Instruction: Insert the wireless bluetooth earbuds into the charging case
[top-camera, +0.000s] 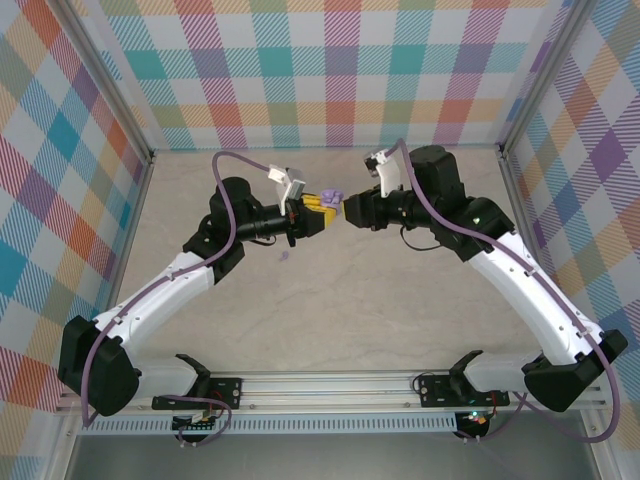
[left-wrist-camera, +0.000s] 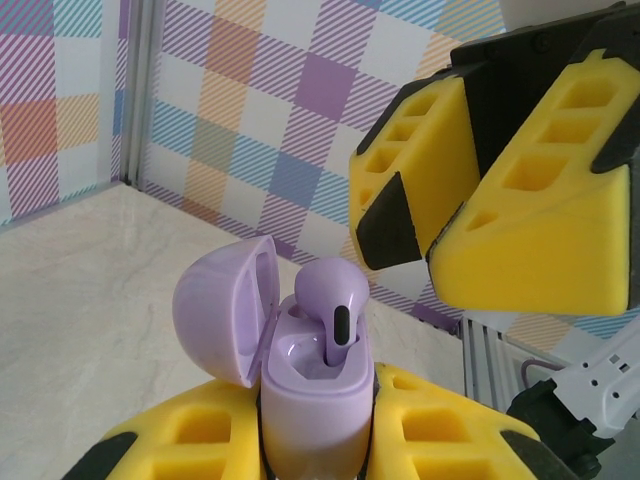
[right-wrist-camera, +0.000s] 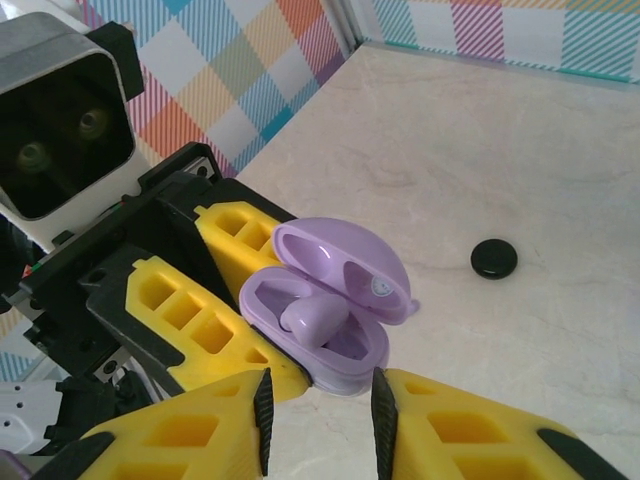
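Your pale marbled worktop (top-camera: 400, 300) lies inside plaid walls, and over its middle your left arm (top-camera: 170, 280) and right arm (top-camera: 520, 270) reach in from either side until their tips almost meet. Your left claw (top-camera: 315, 210) is pressed together on the lilac charging case (left-wrist-camera: 310, 400), pinching its lower body between the yellow pads and holding it raised above the worktop. The case's lid (right-wrist-camera: 340, 260) is hinged back and open. Your right claw (right-wrist-camera: 322, 420) sits just beside the case's open mouth. Its fingers stand a little apart with nothing between them, and bare worktop shows through the gap. In the right wrist view, a small black disc (right-wrist-camera: 494, 258) lies flat on the worktop beyond the case, well apart from it. One lilac earbud (left-wrist-camera: 335, 300) stands stem-down in a well of the case, its rounded head rising above the rim. A second tiny lilac bud (top-camera: 285, 257) lies loose on the worktop, below the left claw in the top view.
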